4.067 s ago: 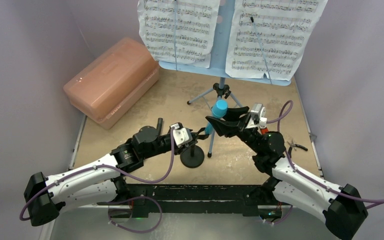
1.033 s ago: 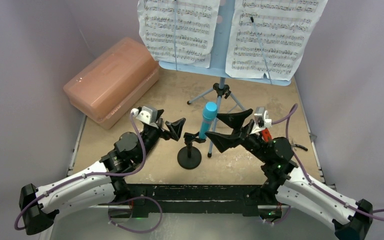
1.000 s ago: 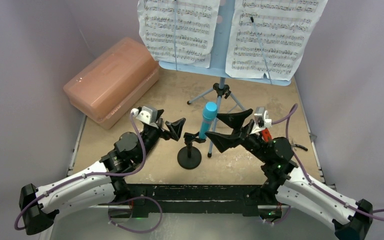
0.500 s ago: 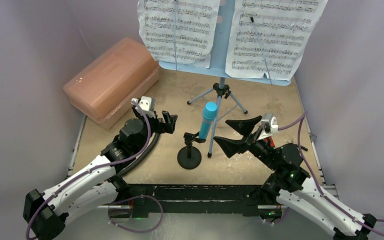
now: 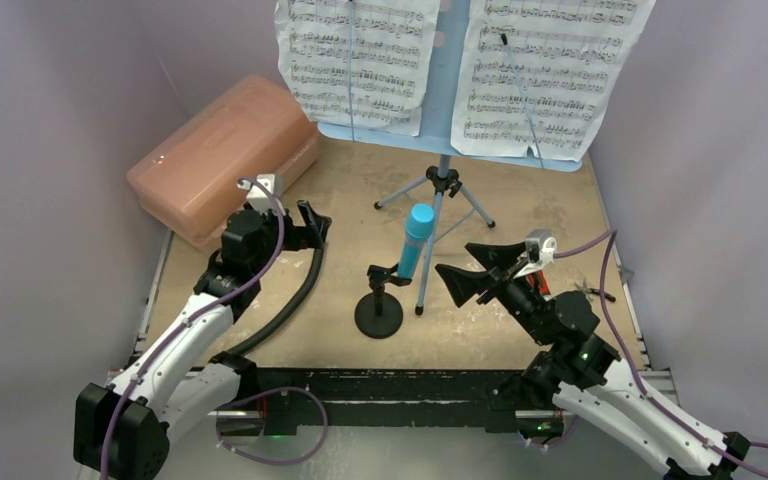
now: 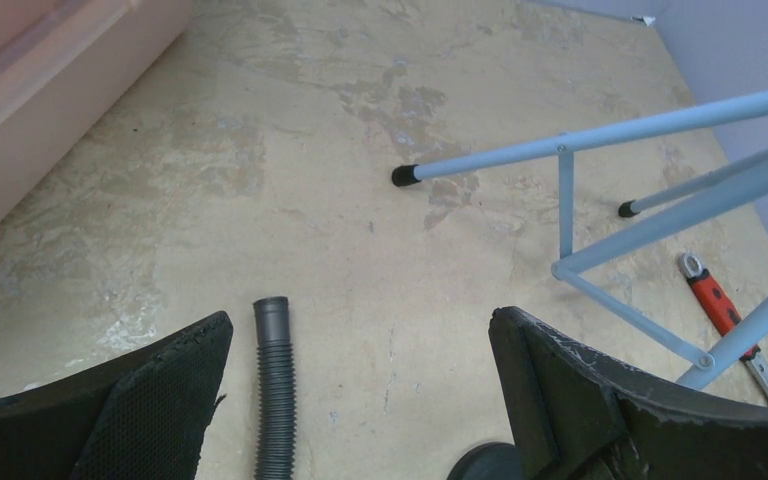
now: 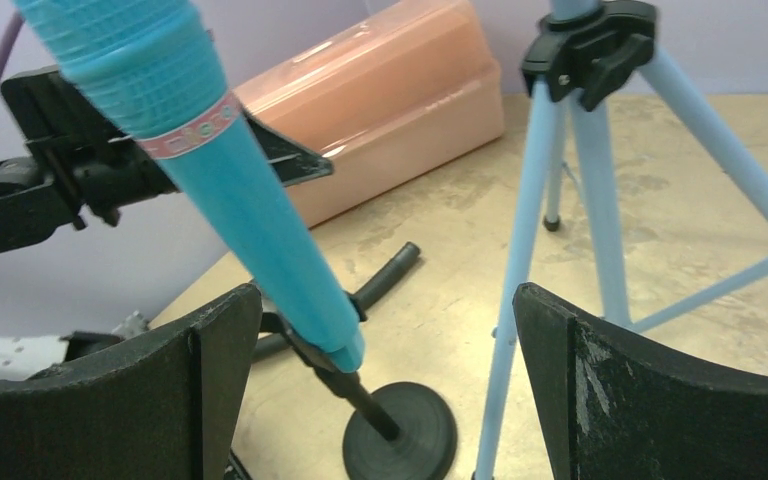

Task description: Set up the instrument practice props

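Top external, left arm (image 5: 192,318) extended toward case (image 5: 210,160), right arm (image 5: 615,392) bent, jaws spread.

This looks like a robotics lab test cell, not a home or a music room. Plain lilac walls (image 5: 50,150) close in a worn, stained beige surface (image 5: 540,200) on three sides. Two robot arms (image 5: 190,330) with purple cables (image 5: 605,262) are bolted to a black rail (image 5: 380,385) behind both jaws. A red-handled tool (image 6: 712,297) lies on the surface, to the right of the left jaws.
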